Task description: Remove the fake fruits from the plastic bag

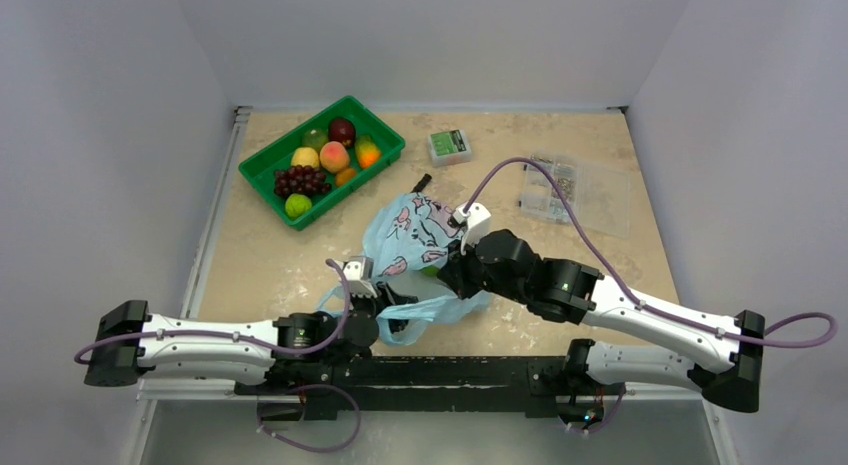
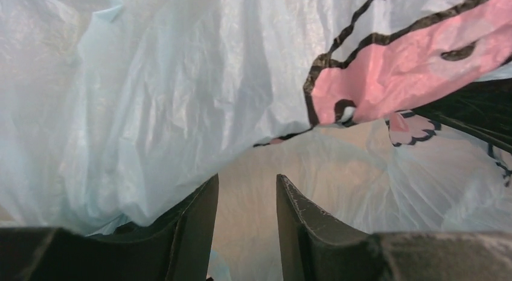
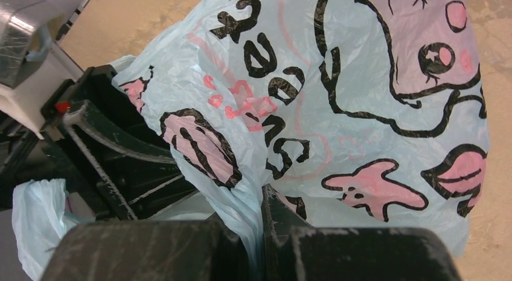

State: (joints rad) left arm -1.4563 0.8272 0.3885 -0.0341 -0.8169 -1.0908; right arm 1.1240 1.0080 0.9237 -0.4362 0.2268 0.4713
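Fruits (image 1: pixel 320 160) of glossy plastic fill a green tray (image 1: pixel 262 185) at far left. Left gripper (image 2: pixel 247 181), jaws slightly apart with nothing between them, pushes against the crumpled light-blue plastic bag (image 1: pixel 410 235) with pink prints at centre. Right gripper (image 3: pixel 255 202) is closed on its film. A small green box (image 1: pixel 449 145) lies farther right.

Counter (image 1: pixel 290 275): beige, mottled stone-look top, pale blotches. Back wall (image 1: pixel 430 35), left wall (image 1: pixel 100 135), right wall (image 1: pixel 750 125): plain, matte, grey-white, boxing counter in on three sides. Metal rail (image 1: pixel 213 225) along counter's left edge, running to far left corner. Light even, diffuse; shadows soft; faint lavender cast on walls.
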